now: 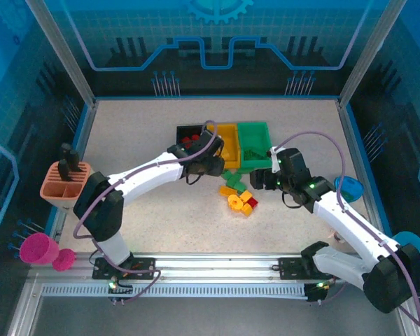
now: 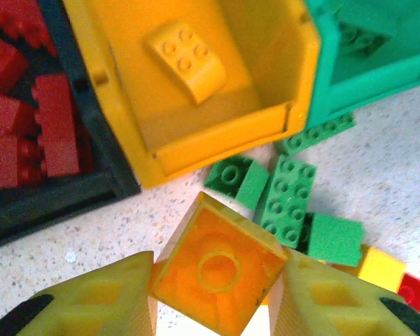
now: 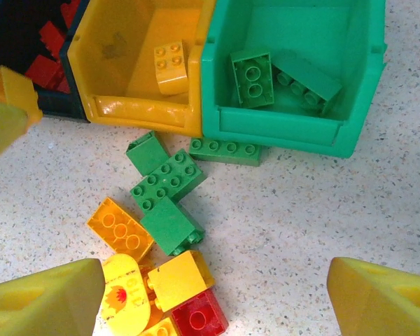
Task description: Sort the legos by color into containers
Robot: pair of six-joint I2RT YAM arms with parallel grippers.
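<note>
Legos point(image 3: 169, 66), one in yellow bin point(image 3: 143, 115), two in green bin point(image 3: 280, 133)

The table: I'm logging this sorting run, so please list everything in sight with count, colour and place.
black bin: one, left of the row, holding several red bricks
yellow bin: one, middle, holding one yellow brick
green bin: one, right, holding two green bricks
loose green bricks: four, on the table in front of the bins
loose yellow bricks: about four, in the same pile
loose red brick: one, near edge of the pile
slotted holder: one, orange-topped, far left
pink cups: two, near left corner
blue cups: two, right side
left gripper: shut on a held yellow brick, before the yellow bin
right gripper: open, just right of the pile
</note>
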